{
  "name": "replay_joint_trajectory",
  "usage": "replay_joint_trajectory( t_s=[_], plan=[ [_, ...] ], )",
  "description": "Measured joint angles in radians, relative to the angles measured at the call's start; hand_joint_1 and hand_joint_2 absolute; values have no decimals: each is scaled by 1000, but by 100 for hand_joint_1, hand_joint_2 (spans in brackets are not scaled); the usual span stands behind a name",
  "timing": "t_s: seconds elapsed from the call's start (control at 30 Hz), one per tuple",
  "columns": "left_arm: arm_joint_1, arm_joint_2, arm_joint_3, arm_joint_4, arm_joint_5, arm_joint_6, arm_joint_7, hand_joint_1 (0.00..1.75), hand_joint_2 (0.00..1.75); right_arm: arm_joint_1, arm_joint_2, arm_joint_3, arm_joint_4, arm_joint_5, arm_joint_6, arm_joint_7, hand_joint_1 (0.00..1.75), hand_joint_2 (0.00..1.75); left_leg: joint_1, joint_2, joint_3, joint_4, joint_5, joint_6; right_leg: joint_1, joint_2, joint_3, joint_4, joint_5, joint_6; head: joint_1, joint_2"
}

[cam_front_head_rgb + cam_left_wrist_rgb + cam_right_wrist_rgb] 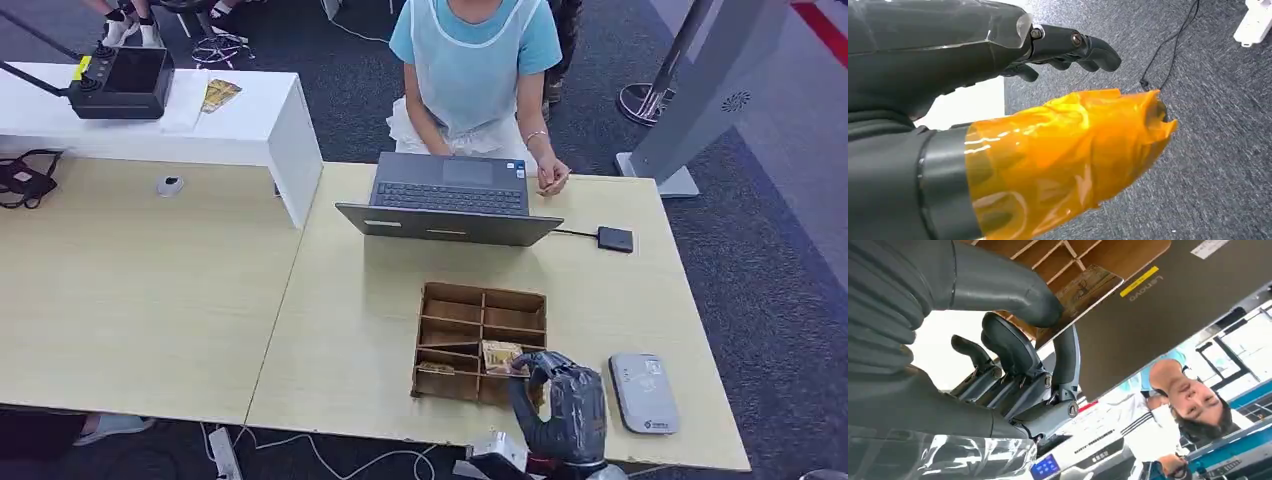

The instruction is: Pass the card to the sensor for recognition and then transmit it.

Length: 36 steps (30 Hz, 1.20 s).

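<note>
We see our right hand (562, 400) at the near edge of the bench (340, 330), raised above the wooden organizer (481, 342). Its thumb and a finger (1066, 360) pinch the card (501, 356), which is held tilted above the organizer's near right compartments; in the right wrist view the card (1083, 295) sits pressed under the thumb with the other fingers curled below it. Just to the right of this hand lies the grey card sensor (643, 392), flat on the bench and apart from the hand. The organizer's dividers lie below the card, clear of it. Beyond the organizer, well ahead of the hand, an open laptop (450, 200) stands with its lid toward us, and a small black box (615, 239) on a cable lies to its right. A person (475, 70) in a blue shirt sits behind the laptop, one hand resting by its corner. Far to the left of our hand, a white raised shelf (200, 120) carries a black controller (122, 82).

Our left hand (1063, 47) hangs over grey carpet (1218, 150), its fingers spread and holding nothing, the thumb wrapped in orange film (1068, 155).
</note>
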Motion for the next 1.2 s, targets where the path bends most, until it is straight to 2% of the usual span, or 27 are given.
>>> replay_joint_trajectory(
  t_s=[0.13,0.4,0.57,0.73,0.87,0.93,1.0,1.03,1.07,1.2],
  plan=[
    [0,0,-3,0,0,-1,0,0,0,3,0,-1,-31,-68,21,-55,173,175,0,0,0,0,0,0,0,0,0,0,0,0,0,0],
    [0,3,-15,0,0,-1,-6,0,0,0,0,-16,-134,-13,44,-74,175,175,0,0,0,0,0,0,0,0,0,0,0,0,0,0],
    [0,6,-18,0,0,-1,-23,0,0,-23,-5,-22,-238,47,74,-61,175,175,0,0,0,0,0,0,0,0,0,0,0,0,0,0],
    [0,10,-24,0,0,-1,-39,0,0,-85,-46,-22,-302,71,83,-16,175,175,0,0,0,0,0,0,0,0,1,0,1,0,0,0],
    [-1,13,-26,0,0,-1,-54,0,0,-173,-95,-21,-346,-75,189,-16,173,175,0,1,1,0,0,0,0,1,1,0,1,0,0,0],
    [0,15,-29,0,0,5,-79,0,0,-226,-114,-21,-351,-92,239,-5,175,175,0,2,2,0,0,0,0,1,1,0,1,0,0,0],
    [-1,16,-31,0,0,14,-106,0,0,-279,-133,-21,-350,-103,282,14,175,175,0,1,2,0,1,0,0,1,2,0,1,0,0,0],
    [0,16,-32,0,0,17,-114,0,0,-310,-141,-21,-348,-110,306,28,169,175,0,1,2,0,1,0,0,1,2,0,1,0,0,0],
    [0,17,-35,0,0,20,-120,0,0,-348,-151,-21,-339,-119,340,47,175,175,0,2,2,0,1,0,0,1,2,0,2,-1,0,0],
    [0,17,-46,0,0,19,-128,0,0,-506,-180,-26,-271,-173,445,98,175,175,0,4,3,0,1,-1,0,3,2,0,3,0,-1,0]
  ],
)
